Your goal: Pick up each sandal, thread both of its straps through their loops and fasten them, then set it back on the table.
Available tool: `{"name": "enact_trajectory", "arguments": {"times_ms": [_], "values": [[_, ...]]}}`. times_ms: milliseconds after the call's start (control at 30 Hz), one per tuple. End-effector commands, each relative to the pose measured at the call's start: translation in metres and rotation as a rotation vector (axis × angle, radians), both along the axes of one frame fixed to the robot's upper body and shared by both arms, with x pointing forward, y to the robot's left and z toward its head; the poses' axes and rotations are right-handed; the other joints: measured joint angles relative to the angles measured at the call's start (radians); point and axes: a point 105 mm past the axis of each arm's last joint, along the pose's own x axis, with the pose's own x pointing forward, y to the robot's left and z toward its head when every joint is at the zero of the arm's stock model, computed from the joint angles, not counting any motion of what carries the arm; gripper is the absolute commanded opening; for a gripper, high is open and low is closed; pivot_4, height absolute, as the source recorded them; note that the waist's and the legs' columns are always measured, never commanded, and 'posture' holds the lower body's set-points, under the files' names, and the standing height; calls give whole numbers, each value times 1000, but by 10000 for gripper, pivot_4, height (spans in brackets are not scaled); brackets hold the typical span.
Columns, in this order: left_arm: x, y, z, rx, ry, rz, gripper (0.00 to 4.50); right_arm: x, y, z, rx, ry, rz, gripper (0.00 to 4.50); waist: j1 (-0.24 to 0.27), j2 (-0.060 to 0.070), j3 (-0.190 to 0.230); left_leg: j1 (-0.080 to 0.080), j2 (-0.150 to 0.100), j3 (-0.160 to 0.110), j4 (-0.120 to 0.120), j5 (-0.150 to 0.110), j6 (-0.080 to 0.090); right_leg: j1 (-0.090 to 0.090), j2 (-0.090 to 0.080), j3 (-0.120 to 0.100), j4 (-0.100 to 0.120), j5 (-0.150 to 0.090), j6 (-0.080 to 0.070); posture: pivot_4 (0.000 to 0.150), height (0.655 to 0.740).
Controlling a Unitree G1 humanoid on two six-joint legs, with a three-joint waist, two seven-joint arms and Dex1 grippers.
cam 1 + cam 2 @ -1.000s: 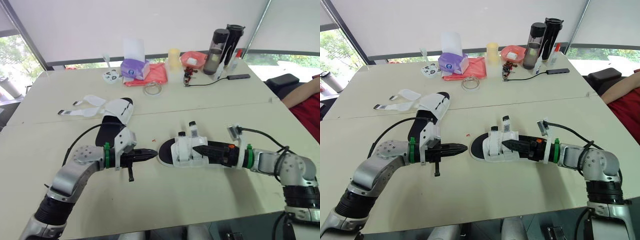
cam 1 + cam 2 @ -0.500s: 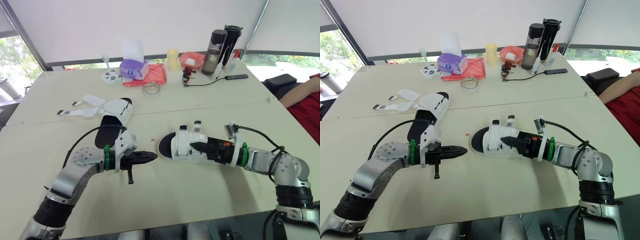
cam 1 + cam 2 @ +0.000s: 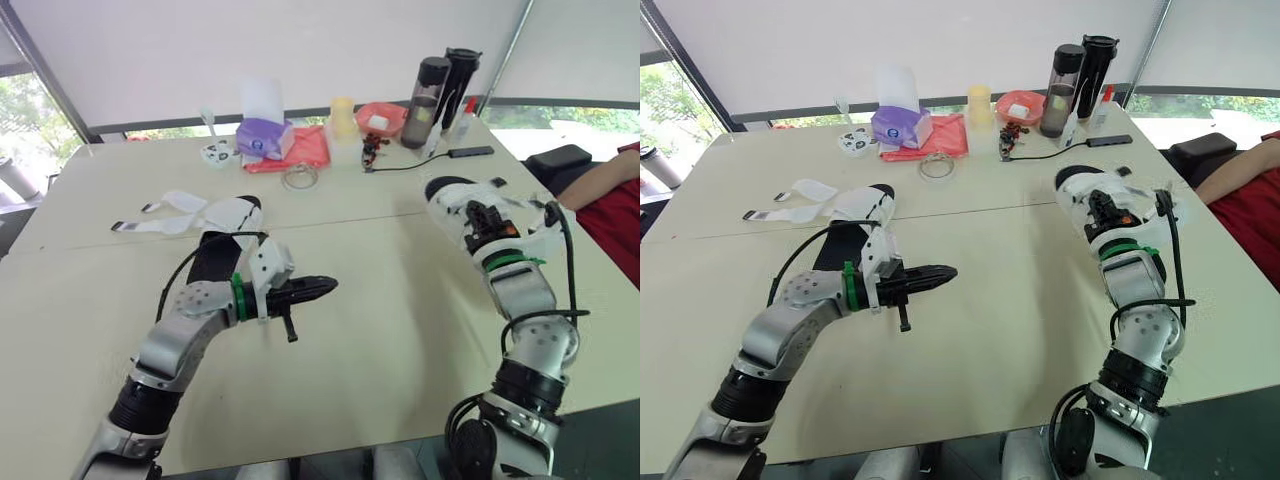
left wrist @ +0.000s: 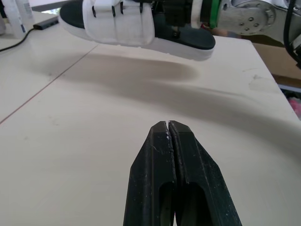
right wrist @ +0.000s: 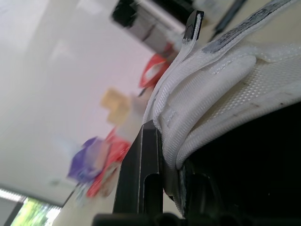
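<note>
Left eye view: right end effector (image 3: 484, 224) grips sandal (image 3: 450, 203), raised above bench (image 3: 400, 330) at right; its straps (image 4: 117, 23) cross upper, fastening unconfirmed. Empty left end effector (image 3: 320, 288) clenched mid-bench. Far left, second sandal (image 3: 225, 240) lies with loose straps (image 3: 172, 212) splayed, judged untouched; most work remains.

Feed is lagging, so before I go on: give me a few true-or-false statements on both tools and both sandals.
1. The right tool holds a sandal off the table. True.
2. The left tool is open. False: it is shut and holds nothing.
3. The second sandal lies on the table with its straps spread loose. True.
4. The left tool grips the second sandal. False: it hovers over bare table, apart from it.
</note>
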Motion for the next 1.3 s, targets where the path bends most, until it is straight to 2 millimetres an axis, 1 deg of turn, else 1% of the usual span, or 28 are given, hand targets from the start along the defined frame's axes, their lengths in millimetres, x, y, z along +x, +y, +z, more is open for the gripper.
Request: {"name": "enact_trajectory", "arguments": {"times_ms": [33,200,267,333,400,433,567,633,700,733,833,900,967,1033,1100,1167,1200,1267,1300], "values": [[4,-4,10,-23,-33,10,0,6,-18,13,33,-37,-87,106,-8,0,0,0,0,1,0,0,0,0,0,0,1,0,0,1500,7400],[10,-6,10,-28,-45,29,0,14,-38,-3,154,29,-158,106,-14,2,0,2,1,1,0,0,0,0,1,0,4,0,0,1500,7400],[11,-7,9,-29,-46,33,0,17,-42,-8,167,54,-175,106,-15,2,0,2,1,2,0,0,0,0,1,0,5,0,0,1500,7400],[10,-8,8,-33,-46,36,0,20,-42,-12,178,63,-166,106,-14,2,0,3,1,2,0,0,0,0,1,1,6,0,-1,1500,7400],[9,-8,5,-33,-42,40,0,21,-41,-16,166,73,-154,9430,-14,2,0,4,1,2,0,0,0,1,1,1,7,0,-1,1500,7400],[9,-7,4,-32,-39,45,0,21,-40,-18,165,77,-154,12424,-14,2,0,5,1,2,0,0,0,2,1,1,7,-1,-1,1500,7400],[10,-5,1,-29,-34,55,0,19,-41,-21,158,90,-162,33751,-14,2,0,5,1,2,0,0,1,2,1,1,8,-1,-1,1500,7400],[9,-1,-2,-21,-27,68,0,16,-39,-24,138,110,-141,44166,-14,2,0,6,1,2,0,0,1,2,1,1,8,-1,-1,1500,7400],[9,2,-5,-14,-22,77,0,13,-36,-25,125,119,-125,44702,-13,2,0,6,1,2,0,0,1,2,1,1,8,-1,-1,1500,7400],[8,5,-6,-8,-19,88,0,9,-31,-22,94,110,-92,44702,-12,2,0,6,2,2,0,0,1,2,1,1,8,-1,-2,1500,7400],[6,15,-11,4,5,123,0,-15,-2,-12,-65,41,107,44702,-10,2,0,6,2,0,0,0,1,2,1,1,8,-2,-3,1500,7400],[5,18,-12,5,11,135,0,-27,9,-12,-111,26,186,44702,-11,2,0,6,3,-1,-1,0,1,2,1,1,9,-3,-2,1500,7400],[5,21,-12,5,14,147,0,-37,16,-14,-146,26,249,44702,-12,2,0,6,3,-1,0,0,1,2,1,2,9,-4,-4,1500,7400],[12,31,-8,0,6,220,0,-67,33,-20,-293,36,433,44702,-9,2,0,7,3,-1,0,0,1,2,1,2,9,-4,-6,1500,7400],[17,40,-3,-6,-7,282,0,-92,49,-27,-406,52,602,44702,-3,2,0,7,3,-2,0,0,1,3,1,2,9,-6,-5,1500,7400],[21,50,5,-11,-38,344,0,-111,62,-28,-471,44,747,44702,-5,2,0,7,3,-2,0,0,1,3,0,1,9,-7,-4,1500,7400],[22,53,8,-12,-47,363,0,-118,66,-28,-484,38,797,44702,-9,1,1,7,3,-2,0,0,1,4,0,1,8,-7,-4,1500,7400],[24,67,20,-20,-71,420,5643,-131,78,-18,-506,-7,926,45000,-11,0,1,7,3,0,1,0,1,4,0,2,8,-7,-4,1500,7400],[24,73,24,-17,-86,445,9256,-136,83,-14,-525,-26,975,45000,-10,0,1,7,4,0,1,0,1,4,0,2,7,-7,-5,1500,7400]]}}
